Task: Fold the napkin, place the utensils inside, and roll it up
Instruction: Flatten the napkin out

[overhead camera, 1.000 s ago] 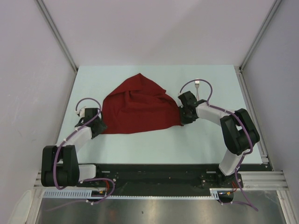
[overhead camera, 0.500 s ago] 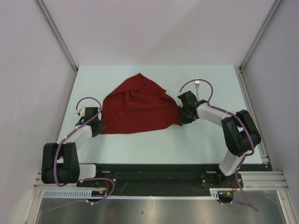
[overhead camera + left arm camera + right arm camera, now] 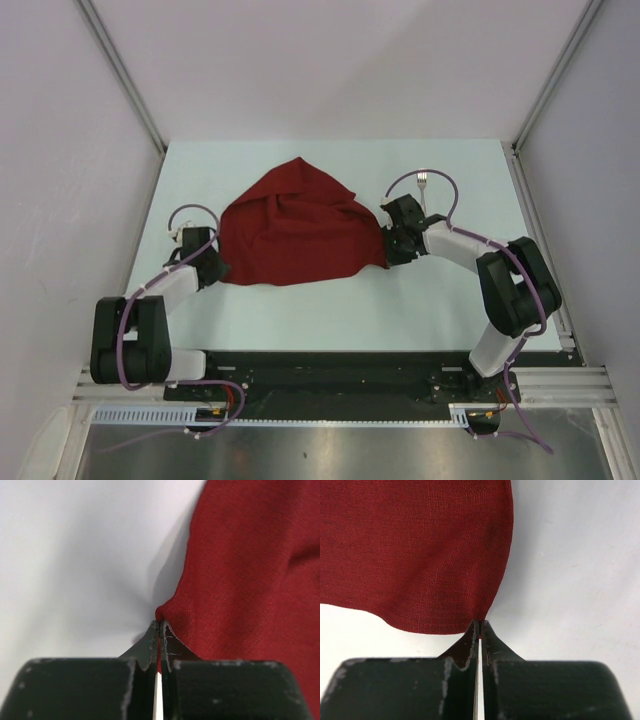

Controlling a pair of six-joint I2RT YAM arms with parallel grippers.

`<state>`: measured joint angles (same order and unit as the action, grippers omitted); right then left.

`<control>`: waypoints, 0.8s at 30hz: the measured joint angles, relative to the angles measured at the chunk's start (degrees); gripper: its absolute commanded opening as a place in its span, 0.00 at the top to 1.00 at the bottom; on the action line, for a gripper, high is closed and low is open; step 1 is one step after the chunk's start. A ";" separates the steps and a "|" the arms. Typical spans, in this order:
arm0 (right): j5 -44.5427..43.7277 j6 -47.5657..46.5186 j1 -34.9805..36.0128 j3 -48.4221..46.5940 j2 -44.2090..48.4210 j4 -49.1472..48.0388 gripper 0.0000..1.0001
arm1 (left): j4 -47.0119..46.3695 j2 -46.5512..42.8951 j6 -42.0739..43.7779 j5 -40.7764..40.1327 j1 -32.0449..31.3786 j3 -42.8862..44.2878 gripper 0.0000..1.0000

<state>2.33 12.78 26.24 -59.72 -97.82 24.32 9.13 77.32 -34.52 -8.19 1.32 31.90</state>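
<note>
1. The napkin (image 3: pixel 295 228) lies rumpled on the table (image 3: pixel 330 310), about midway between the near and far edges and a little toward the left edge
2. Its far part is bunched into a rounded peak that points at the far edge, with creases running down across the cloth
3. Its near edge runs fairly straight from one gripper to the other
4. The left gripper (image 3: pixel 218 272) sits low at the napkin's near left corner; the left wrist view shows its jaws pressed together with a sliver of red cloth caught between them
5. The right gripper (image 3: pixel 389 256) sits low at the napkin's near right corner; the right wrist view shows its jaws together, pinching the very tip of that corner
6. The fork (image 3: pixel 422 180) lies on the table beyond the right gripper, toward the far right corner, tines pointing at the far edge
7. The fork is apart from the napkin, and its handle is partly hidden behind the right wrist and its cable loop
</note>
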 measured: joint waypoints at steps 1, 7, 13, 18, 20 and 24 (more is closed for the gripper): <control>0.13 0.00 0.00 0.07 0.02 -0.15 1.00 | -0.55 0.15 0.11 0.98 0.00 0.00 1.00; 1.46 0.00 -0.11 0.68 0.07 -0.94 1.00 | 2.93 -2.78 0.50 5.18 -0.02 -0.09 1.00; 2.58 -0.07 -0.22 1.53 5.25 -1.92 1.00 | 8.39 -16.33 0.79 5.88 -0.02 1.57 1.00; 2.60 -0.20 -0.22 1.86 14.51 -4.50 1.00 | 10.51 -24.41 1.77 5.90 -0.02 5.31 1.00; 2.49 -0.20 -0.22 1.86 17.40 -5.38 1.00 | 11.74 -26.51 2.25 5.86 -0.02 6.91 1.00; 1.86 -0.22 -0.22 1.84 22.73 -6.27 1.00 | 13.90 -28.35 3.39 5.88 0.00 10.32 1.00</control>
<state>4.19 12.56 26.02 -57.89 -75.09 18.04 23.03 48.97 -31.14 -2.31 1.32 42.22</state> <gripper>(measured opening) 0.011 0.005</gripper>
